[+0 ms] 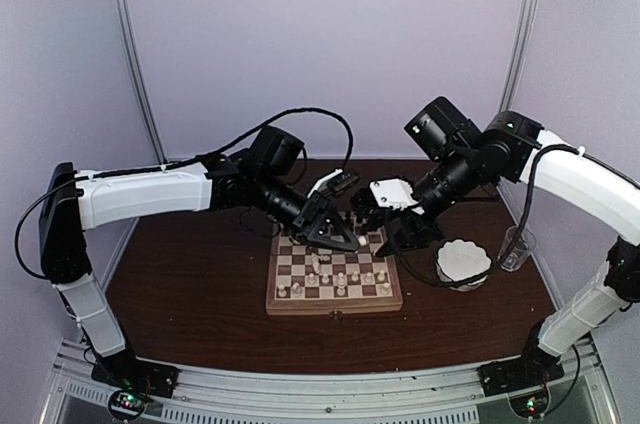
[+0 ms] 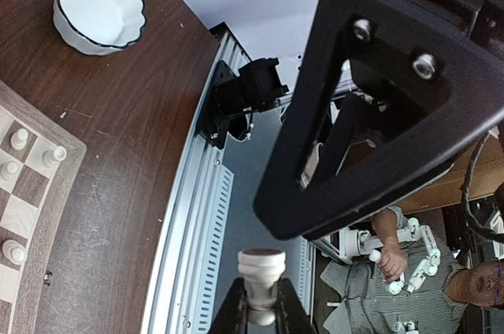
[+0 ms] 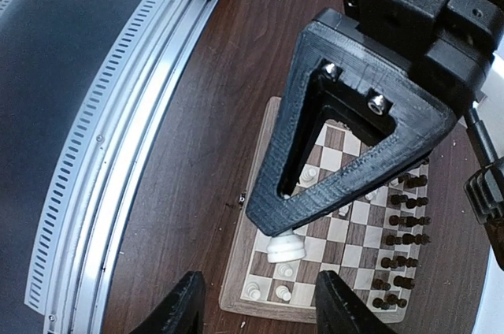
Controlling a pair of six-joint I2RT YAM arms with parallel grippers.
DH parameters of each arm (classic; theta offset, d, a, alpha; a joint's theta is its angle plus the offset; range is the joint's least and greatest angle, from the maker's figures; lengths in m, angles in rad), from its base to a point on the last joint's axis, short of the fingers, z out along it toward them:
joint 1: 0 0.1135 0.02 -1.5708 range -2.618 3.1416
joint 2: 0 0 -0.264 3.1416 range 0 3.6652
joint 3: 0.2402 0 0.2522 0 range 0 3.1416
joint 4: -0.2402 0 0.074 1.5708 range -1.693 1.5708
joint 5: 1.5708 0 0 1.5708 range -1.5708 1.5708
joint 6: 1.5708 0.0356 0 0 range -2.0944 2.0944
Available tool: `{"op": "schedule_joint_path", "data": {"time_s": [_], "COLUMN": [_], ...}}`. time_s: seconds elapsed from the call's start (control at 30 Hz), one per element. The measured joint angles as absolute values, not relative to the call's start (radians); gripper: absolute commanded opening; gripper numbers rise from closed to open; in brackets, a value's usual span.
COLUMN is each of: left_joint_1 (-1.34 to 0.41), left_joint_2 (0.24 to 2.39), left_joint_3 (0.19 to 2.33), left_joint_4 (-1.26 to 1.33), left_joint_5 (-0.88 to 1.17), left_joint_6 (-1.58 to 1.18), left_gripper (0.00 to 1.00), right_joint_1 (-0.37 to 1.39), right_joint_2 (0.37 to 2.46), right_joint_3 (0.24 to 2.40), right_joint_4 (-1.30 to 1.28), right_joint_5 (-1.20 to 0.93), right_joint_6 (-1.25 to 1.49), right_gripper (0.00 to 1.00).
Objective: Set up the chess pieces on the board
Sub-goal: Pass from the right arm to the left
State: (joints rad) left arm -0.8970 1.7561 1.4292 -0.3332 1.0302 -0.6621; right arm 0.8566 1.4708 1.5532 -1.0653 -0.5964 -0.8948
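Board (image 1: 335, 306) of checkered squares lies on a dark table (image 1: 190, 294) beneath two robot arms; dark chess pieces (image 3: 398, 220) stand in two ranks along its far side, while cream chess pieces (image 3: 253, 290) are only partly lined up on the near side; left gripper (image 2: 261, 309) is clenched on a cream-white piece (image 2: 261, 265), gripped by its upper part with the flat base pointing away from the wrist, held in the air above the board; over which square cannot be told; right gripper (image 3: 261, 276) faces it close by, jaws spread wide with nothing between them; the step in hand looks like passing this piece from the left gripper to the right one; the next move calls for closing the right gripper on the piece, then letting go with the left.
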Motion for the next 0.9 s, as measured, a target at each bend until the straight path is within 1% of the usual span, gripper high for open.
{"op": "schedule_joint_path", "data": {"time_s": [0.2, 0.33, 0.5, 0.7, 0.8, 0.83, 0.9], "left_joint_1": [-0.900, -0.900, -0.900, -0.900, -0.900, -0.900, -0.903], "left_joint_2": [1.765, 1.774, 1.779, 1.779, 1.779, 1.779, 1.779], "left_joint_3": [1.429, 1.429, 1.429, 1.429, 1.429, 1.429, 1.429], "left_joint_4": [-0.300, -0.273, -0.253, -0.242, -0.237, -0.237, -0.237], "left_joint_5": [1.045, 1.055, 1.060, 1.063, 1.063, 1.063, 1.065], "left_joint_6": [-0.698, -0.723, -0.743, -0.755, -0.758, -0.759, -0.762], "left_gripper": [0.06, 0.06, 0.06, 0.06, 0.06, 0.07, 0.13], "right_joint_1": [0.886, 0.899, 0.923, 0.944, 0.952, 0.955, 0.958], "right_joint_2": [1.471, 1.472, 1.472, 1.472, 1.472, 1.472, 1.473], "right_joint_3": [1.553, 1.553, 1.552, 1.550, 1.546, 1.546, 1.545], "right_joint_4": [-1.033, -1.014, -1.006, -1.005, -1.004, -1.003, -0.999], "right_joint_5": [-0.507, -0.463, -0.425, -0.401, -0.391, -0.384, -0.376], "right_joint_6": [-0.871, -0.858, -0.858, -0.865, -0.870, -0.871, -0.870], "right_gripper": [0.44, 0.39, 0.38, 0.27, 0.19, 0.17, 0.12]}}
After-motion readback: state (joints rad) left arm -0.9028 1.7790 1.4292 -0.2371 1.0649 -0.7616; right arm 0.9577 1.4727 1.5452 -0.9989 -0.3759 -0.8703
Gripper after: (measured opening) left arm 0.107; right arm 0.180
